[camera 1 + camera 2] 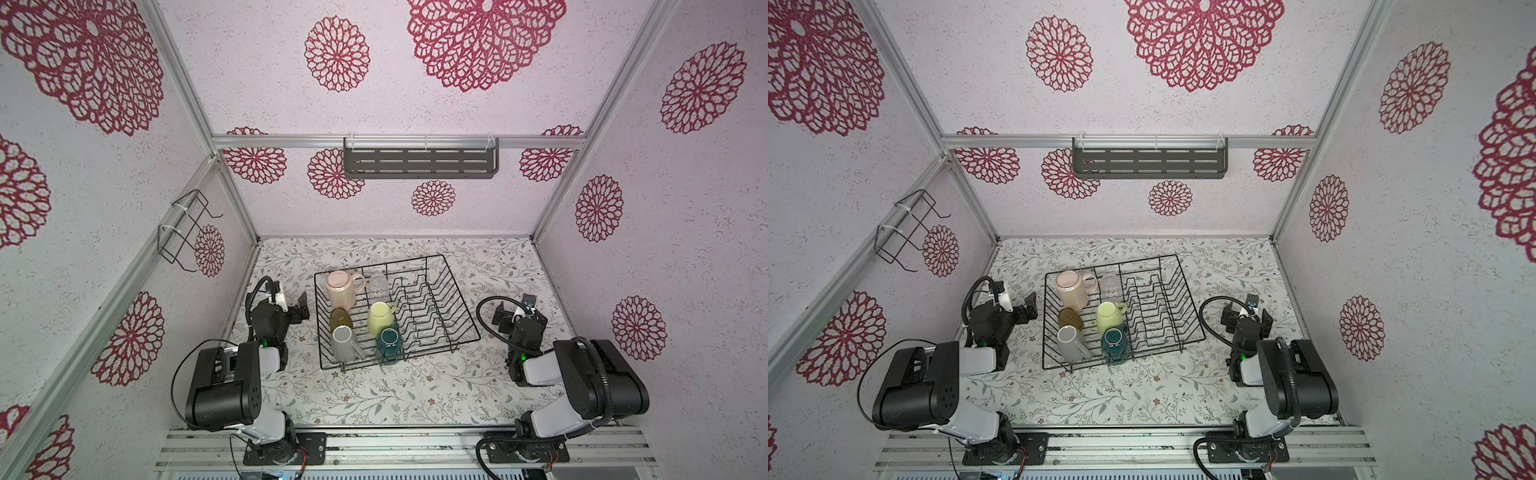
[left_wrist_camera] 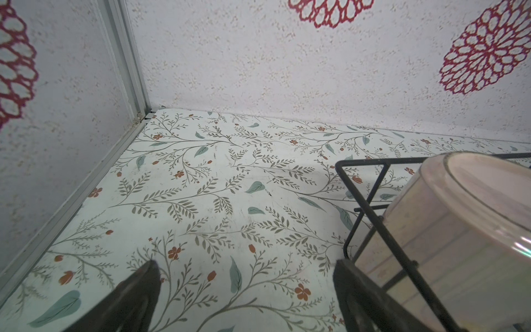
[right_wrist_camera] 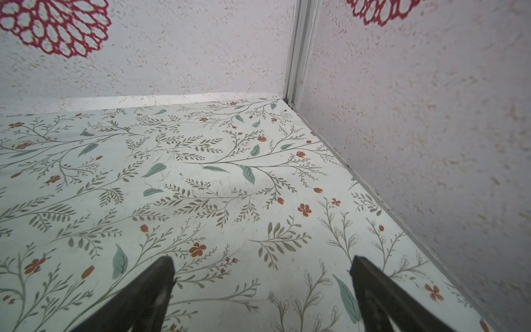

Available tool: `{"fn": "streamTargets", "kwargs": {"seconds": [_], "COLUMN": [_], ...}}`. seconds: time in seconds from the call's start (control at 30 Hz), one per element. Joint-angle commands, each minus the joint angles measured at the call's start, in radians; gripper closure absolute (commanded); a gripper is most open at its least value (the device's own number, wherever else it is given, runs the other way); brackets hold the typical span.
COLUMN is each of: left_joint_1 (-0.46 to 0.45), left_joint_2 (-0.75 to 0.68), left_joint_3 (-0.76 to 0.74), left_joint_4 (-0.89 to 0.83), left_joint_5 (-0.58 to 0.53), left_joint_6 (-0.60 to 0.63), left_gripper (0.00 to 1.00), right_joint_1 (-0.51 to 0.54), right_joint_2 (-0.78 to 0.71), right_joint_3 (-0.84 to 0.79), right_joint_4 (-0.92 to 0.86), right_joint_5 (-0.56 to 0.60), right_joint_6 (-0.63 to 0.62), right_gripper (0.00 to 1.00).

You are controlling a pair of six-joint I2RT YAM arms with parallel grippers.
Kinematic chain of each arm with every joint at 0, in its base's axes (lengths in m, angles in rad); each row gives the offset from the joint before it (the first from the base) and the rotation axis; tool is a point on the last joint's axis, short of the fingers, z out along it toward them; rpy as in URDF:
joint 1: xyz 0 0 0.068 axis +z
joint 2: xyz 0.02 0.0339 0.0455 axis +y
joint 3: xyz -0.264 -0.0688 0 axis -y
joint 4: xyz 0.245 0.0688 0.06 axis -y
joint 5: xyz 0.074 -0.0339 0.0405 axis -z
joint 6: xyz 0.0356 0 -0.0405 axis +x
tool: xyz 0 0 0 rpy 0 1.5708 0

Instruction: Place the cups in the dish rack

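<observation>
Looks to me like you're basically done here. All six cups are inside the dish rack (image 1: 462, 294), which lies between your two pincers: just beside the left pincer (image 2: 245, 266) and a bit further off from the right pincer (image 3: 263, 261). Both pincers are spread wide with nothing between the fingers, just flowery tabletop (image 1: 374, 395) under them. Closest to the left pincer is the large pink mug (image 1: 340, 286), tilted right behind the rack wall, with the small clear glass (image 1: 378, 284) beyond it. Back toward that arm's base are the amber glass tumbler (image 1: 340, 319) and the light grey mug (image 1: 345, 343). The pale yellow-green mug (image 1: 380, 318) and dark teal mug (image 1: 389, 343) sit one row further from the left pincer. The divider half facing the right pincer holds nothing. So I'd say the step in hand is just backing off cleanly. In the left wrist view one finger (image 2: 353, 287) is right by the rack's corner wire, and I can't tell if it's touching. Ease that pincer away from the rack first and don't swing inward, or you could snag the wire and jolt the whole load. The right one has open space all round.
</observation>
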Motion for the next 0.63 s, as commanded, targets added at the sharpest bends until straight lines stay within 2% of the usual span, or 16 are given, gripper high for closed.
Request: {"fn": "streamTargets", "kwargs": {"seconds": [0.0, 0.6], "left_joint_1": [0.004, 0.001], "left_joint_2": [0.003, 0.001], "left_joint_3": [0.009, 0.008], "left_joint_4": [0.024, 0.025], "left_joint_5": [0.009, 0.008], "left_joint_6": [0.011, 0.013], "left_gripper": [0.03, 0.03], "right_joint_1": [0.003, 0.008], "right_joint_2": [-0.011, -0.011], "right_joint_3": [0.023, 0.026], "right_joint_4": [0.019, 0.015], "right_joint_5": [0.013, 0.016], "right_joint_6": [0.016, 0.011], "right_gripper": [0.01, 0.01]}}
